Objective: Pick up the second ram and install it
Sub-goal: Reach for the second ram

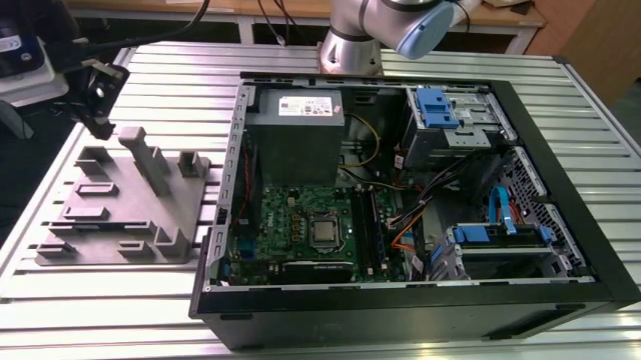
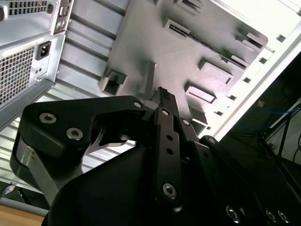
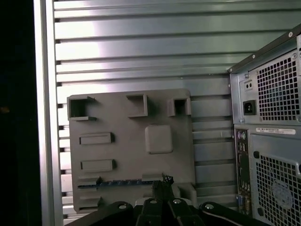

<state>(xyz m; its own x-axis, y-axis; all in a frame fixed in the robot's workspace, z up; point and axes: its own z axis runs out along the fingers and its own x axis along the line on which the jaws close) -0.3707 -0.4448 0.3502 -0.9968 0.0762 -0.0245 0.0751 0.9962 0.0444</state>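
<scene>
The second ram shows in the first wrist view as a thin dark stick standing on edge in a slot of the grey fixture plate. My gripper hovers high above the plate, well clear of that stick, fingers together with nothing between them. In the second wrist view the gripper points at the same plate. In the exterior view the gripper hangs over the far end of the fixture plate, on that view's left, well away from the open computer case.
The case lies open on the slatted metal table, with the motherboard, black memory slots, grey power-supply box and blue drive brackets. A tall grey fin rises from the fixture. The arm's base stands behind the case.
</scene>
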